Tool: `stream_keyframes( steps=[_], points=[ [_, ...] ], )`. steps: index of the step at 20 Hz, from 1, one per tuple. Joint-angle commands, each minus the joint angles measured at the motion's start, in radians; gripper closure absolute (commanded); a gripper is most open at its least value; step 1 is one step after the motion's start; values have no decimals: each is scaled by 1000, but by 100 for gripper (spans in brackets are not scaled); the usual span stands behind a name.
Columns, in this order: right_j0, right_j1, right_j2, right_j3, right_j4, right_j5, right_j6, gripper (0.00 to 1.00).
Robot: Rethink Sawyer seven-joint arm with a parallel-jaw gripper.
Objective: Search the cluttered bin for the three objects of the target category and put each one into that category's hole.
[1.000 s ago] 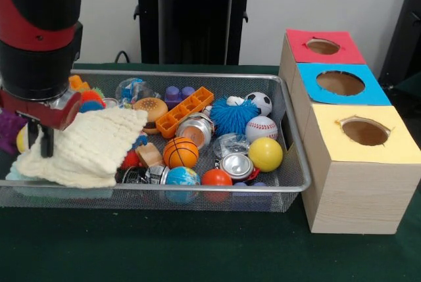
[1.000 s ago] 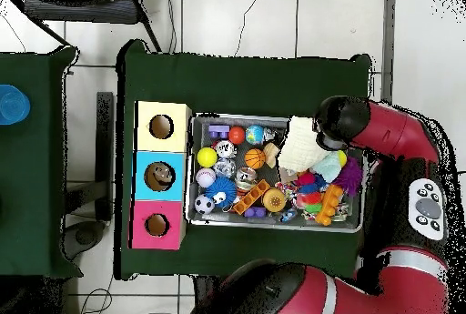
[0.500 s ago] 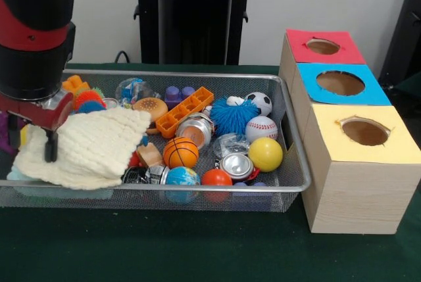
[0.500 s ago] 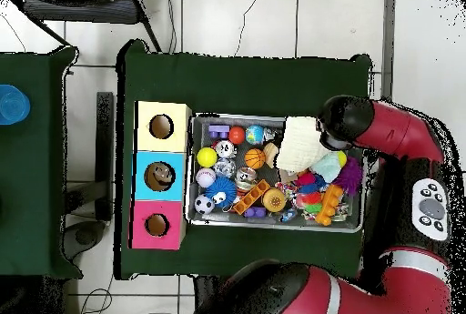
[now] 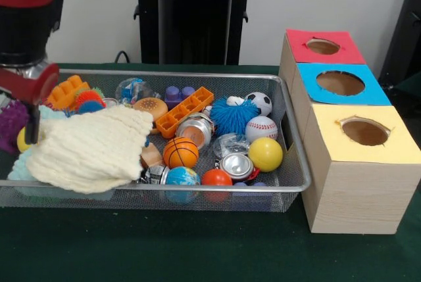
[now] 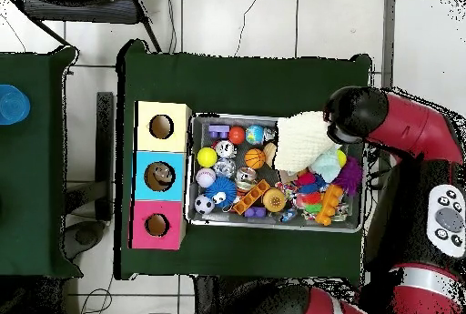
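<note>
Hand (image 5: 29,121) is hanging over the bin's (image 5: 289,139) end, touching the cream cloth (image 5: 89,147); whether it is spread, I cannot tell. Balls, like the basketball (image 5: 180,152), are lying beyond the cloth, away from the hand.

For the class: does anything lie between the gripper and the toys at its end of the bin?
Yes. A cream cloth is draped over that end of the bin, covering whatever lies beneath, under the gripper.
</note>
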Motion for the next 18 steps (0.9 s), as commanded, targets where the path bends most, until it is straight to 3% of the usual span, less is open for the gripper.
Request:
stream_keyframes(
  steps=[1, 5, 11, 18],
  points=[
    [6, -127, 108, 136, 82, 116, 26, 0],
    [14, -166, 109, 231, 137, 79, 89, 0],
    [19, -227, 136, 442, 240, -110, 174, 0],
    [82, -236, 104, 520, 299, -209, 251, 0]
  ],
)
